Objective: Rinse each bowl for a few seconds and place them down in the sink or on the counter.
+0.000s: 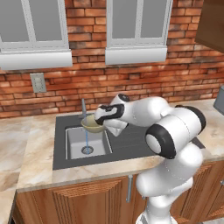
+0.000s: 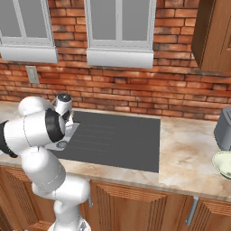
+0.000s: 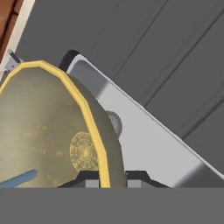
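Observation:
An olive-tan bowl [image 1: 92, 124] with a yellow rim [image 3: 89, 122] hangs over the light-grey basin [image 1: 74, 142] of the dark sink [image 1: 131, 142], just under the thin faucet [image 1: 83, 107]. A thin blue stream of water [image 1: 86, 139] falls past it toward the drain [image 1: 87, 150] and also streaks the bowl's inside [image 3: 19, 178]. My gripper [image 3: 109, 178] is shut on the bowl's rim, one finger on each side of it. A paler cream-green bowl [image 2: 222, 163] rests on the counter [image 2: 185, 153] at the far right.
A grey appliance [image 2: 224, 128] stands on the counter just behind the pale bowl. The ribbed drainboard [image 2: 113, 135] lies right of the basin. A brick wall with windows backs the counter, and a wall socket [image 1: 38, 82] sits left of the faucet.

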Tool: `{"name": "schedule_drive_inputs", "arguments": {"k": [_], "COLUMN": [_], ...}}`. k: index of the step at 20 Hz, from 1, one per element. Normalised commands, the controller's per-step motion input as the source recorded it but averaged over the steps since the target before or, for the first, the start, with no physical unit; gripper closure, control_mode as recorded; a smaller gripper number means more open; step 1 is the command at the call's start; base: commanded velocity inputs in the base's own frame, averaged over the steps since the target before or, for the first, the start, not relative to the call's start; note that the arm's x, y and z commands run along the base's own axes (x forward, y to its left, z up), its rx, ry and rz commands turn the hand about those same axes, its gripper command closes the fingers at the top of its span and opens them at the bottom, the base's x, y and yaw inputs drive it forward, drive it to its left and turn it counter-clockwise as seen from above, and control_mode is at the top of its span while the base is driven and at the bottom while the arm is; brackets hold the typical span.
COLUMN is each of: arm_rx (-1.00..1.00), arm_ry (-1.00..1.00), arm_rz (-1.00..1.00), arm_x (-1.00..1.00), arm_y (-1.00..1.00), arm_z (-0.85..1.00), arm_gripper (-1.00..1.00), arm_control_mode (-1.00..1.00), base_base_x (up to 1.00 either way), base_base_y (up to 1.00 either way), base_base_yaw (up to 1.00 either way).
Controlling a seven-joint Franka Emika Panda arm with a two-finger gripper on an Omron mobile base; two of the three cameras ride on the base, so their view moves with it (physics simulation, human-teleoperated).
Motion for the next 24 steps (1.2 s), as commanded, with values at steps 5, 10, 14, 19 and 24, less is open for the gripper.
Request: {"name": "schedule_drive_inputs", "arguments": {"k": [5,10,14,19,24], "arm_rx": [0.01,0.01,0.05,0.08,0.06], "arm_ry": [0.0,0.0,0.0,0.0,0.0], "arm_rz": [0.01,0.0,0.0,0.0,0.0], "arm_x": [0.34,0.06,0.0,-0.01,-0.04], "arm_y": [0.15,-0.01,-0.14,-0.28,-0.35], "arm_z": [-0.17,0.05,0.24,0.24,0.15], "arm_gripper": [1.0,1.0,1.0,1.0,1.0], "arm_control_mode": [-1.0,-1.0,-1.0,-1.0,-1.0], "base_base_x": [0.0,0.0,0.0,0.0,0.0], "base_base_y": [0.0,0.0,0.0,0.0,0.0], "base_base_yaw": [0.0,0.0,0.0,0.0,0.0]}}
